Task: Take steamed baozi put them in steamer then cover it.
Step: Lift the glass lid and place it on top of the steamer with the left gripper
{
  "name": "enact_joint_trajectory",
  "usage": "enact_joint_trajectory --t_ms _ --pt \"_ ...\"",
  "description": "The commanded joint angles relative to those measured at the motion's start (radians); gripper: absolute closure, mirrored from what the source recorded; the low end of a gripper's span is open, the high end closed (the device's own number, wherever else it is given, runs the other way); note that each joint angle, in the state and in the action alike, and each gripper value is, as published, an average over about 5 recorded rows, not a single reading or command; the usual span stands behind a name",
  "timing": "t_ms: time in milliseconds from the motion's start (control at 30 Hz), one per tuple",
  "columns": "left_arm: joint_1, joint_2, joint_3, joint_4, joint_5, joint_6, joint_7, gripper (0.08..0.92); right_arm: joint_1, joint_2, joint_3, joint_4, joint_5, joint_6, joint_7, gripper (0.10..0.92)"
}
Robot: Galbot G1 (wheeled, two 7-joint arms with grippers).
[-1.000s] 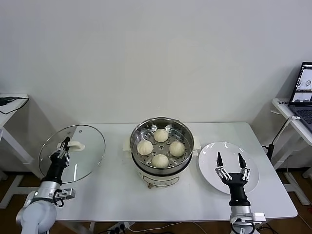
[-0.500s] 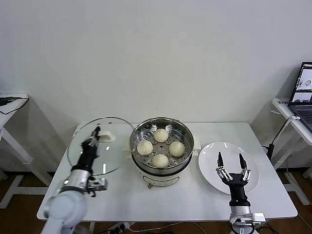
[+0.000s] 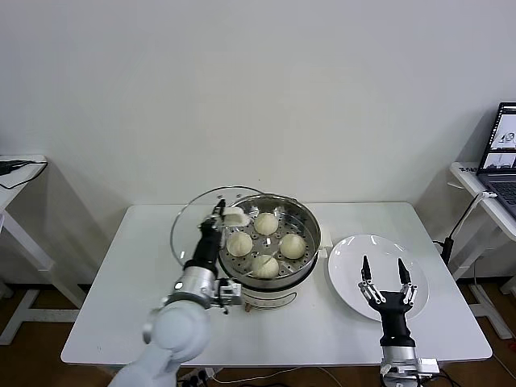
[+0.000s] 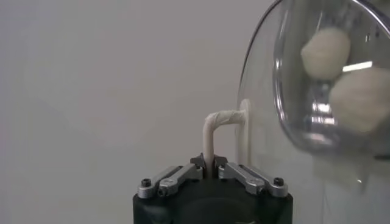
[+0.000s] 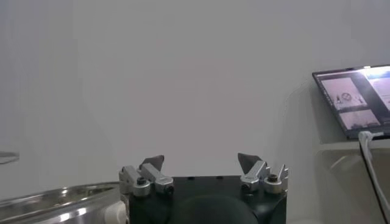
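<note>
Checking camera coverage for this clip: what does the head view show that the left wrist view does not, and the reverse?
Only the head view shows the whole scene: the steamer with four baozi on its tray, the white plate, the table, a laptop, and the right pincer open above the plate. Only the left wrist view shows up close how the left pincer is shut on the lid's white handle. Both share the glass lid, held roughly level, with baozi seen through it.
</note>
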Motion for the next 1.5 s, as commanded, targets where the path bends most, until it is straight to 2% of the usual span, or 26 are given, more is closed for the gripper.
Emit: enact_joint_trajectory --t_ms 33,1067,1500 --pt "-0.141 -0.059 0.213 0.093 0.076 0.082 0.029 0.813 -0.005 0.013 -0.001 0.001 -0.019 0.004 0.001 0.203" --pt "-0.17 -0.217 0.2 0.298 0.166 0.068 -0.008 0.813 -0.015 0.044 -0.009 -0.013 -0.062 0.018 0.003 0.203" --pt "-0.167 -0.23 0.172 0.336 0.189 0.063 -0.019 0.813 -0.01 0.045 -0.009 -0.035 -0.07 0.029 0.005 0.203"
